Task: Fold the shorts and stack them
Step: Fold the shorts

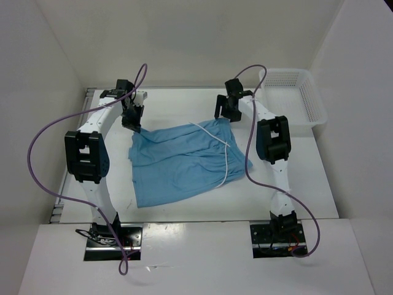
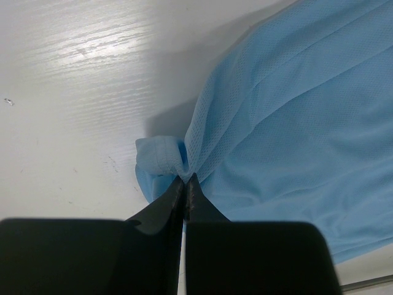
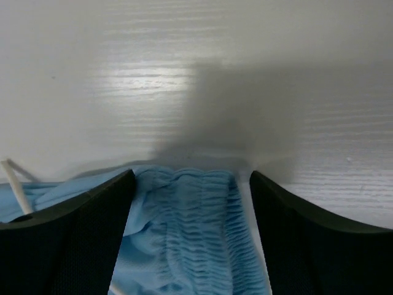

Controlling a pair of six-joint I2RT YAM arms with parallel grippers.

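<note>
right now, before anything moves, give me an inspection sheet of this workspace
surface: white table, bare around the cloth, with glare patches
job's things: light blue shorts spread out, not yet folded; white drawstring trails across their right side
clutter: white mesh basket at the far right corner
grippers: left claw shut on a bunched corner of the shorts; right claw open, jaws either side of the gathered waistband
cables: purple cables loop beside both arms; the right one hangs close to the shorts' right edge
surroundings: plain white walls on three sides
</note>
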